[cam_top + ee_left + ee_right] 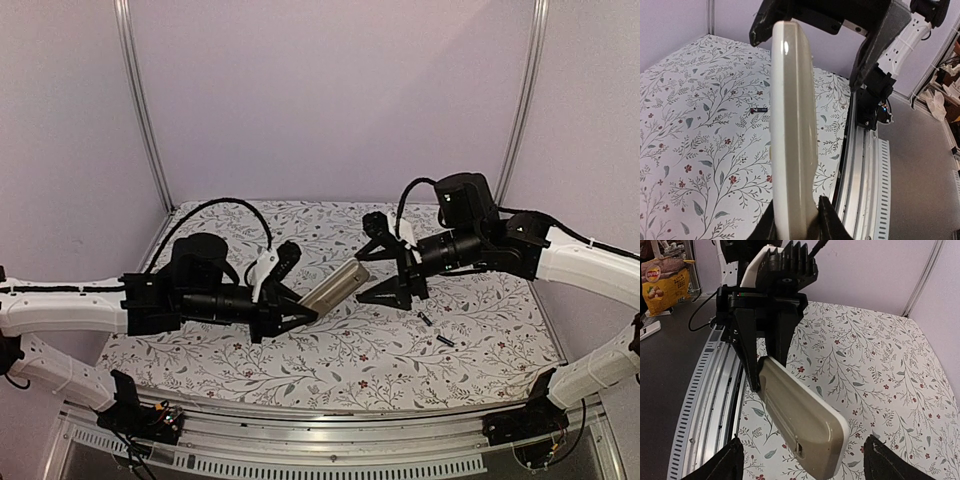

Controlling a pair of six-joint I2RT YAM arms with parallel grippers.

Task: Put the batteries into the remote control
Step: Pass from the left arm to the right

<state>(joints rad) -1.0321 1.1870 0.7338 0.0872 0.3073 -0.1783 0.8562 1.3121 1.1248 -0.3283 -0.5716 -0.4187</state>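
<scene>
Barely begun: left hand [302,314] grips the remote [338,287] aloft mid-frame, right hand [372,262] open near its far end; both batteries [424,319] lie unloaded on the worktop [490,300], right of centre.

Place: robot lab test cell | Walls: plain lilac panels [330,100] framed by aluminium posts [143,100] | Bench: floral cloth [350,350], slotted aluminium rail [330,425] along its edge | Beyond: grey floor [920,165], snack bag [662,282]

Glossy plastic remote control [792,125]
</scene>
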